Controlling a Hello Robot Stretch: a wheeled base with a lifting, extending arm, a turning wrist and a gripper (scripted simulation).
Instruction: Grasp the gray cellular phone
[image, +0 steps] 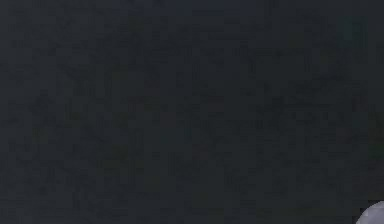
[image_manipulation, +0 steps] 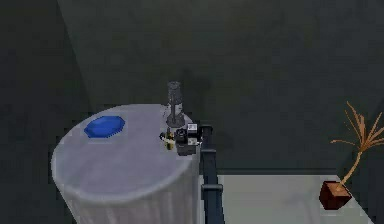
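Forward view: dark wall (image: 180, 100), pale round edge (image: 374, 214) bottom right. Arm side view: smooth round table (image_manipulation: 110, 178) with a flat blue thing (image_manipulation: 104, 126) and a tall gray post (image_manipulation: 175, 103). Gripper (image_manipulation: 178, 138) near the post; cannot tell if holding anything. Phone too small to tell, maybe there. Likely light, hard, slippery: best taken by thin sides.

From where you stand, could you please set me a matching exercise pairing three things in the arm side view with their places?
Things:
1. blue object
2. grey upright cylinder
3. potted plant

Places:
A. on the floor, at the view's right
B. on the round table, left part
C. standing on the table, right part

Pairs: 1-B, 2-C, 3-A
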